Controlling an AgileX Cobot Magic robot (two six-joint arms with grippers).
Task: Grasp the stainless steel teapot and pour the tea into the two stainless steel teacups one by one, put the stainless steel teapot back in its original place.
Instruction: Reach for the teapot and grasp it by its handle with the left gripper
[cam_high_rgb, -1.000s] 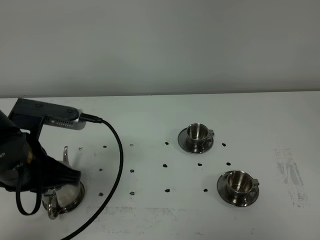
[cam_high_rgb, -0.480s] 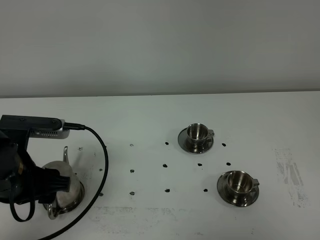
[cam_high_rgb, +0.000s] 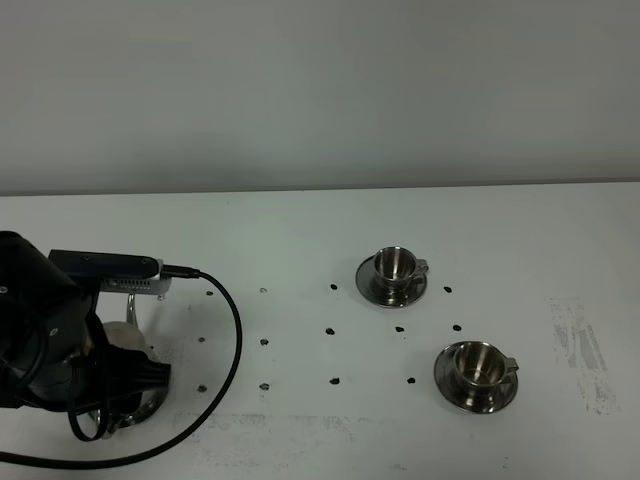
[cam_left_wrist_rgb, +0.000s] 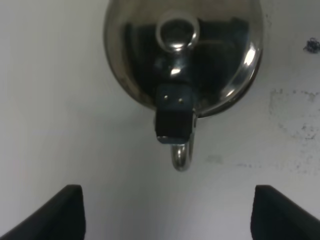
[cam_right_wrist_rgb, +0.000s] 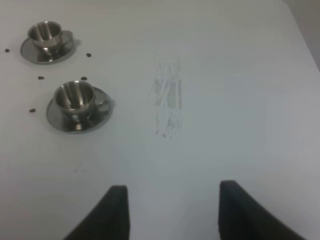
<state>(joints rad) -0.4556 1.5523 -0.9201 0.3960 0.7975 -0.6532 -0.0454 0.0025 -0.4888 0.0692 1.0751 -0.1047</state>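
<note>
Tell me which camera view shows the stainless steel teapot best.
The left wrist view: it looks straight down on the stainless steel teapot, with lid knob and loop handle unobstructed. In the exterior high view the left arm hides most of it. The right wrist view doesn't show it, only the two teacups.

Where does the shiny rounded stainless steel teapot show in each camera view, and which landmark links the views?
Exterior high: lower left, the stainless steel teapot mostly hidden under the left arm.
Left wrist: seen from above, loop handle toward the open left gripper.
Right wrist: not in it.
Shared landmark: black dots on the white table.
</note>
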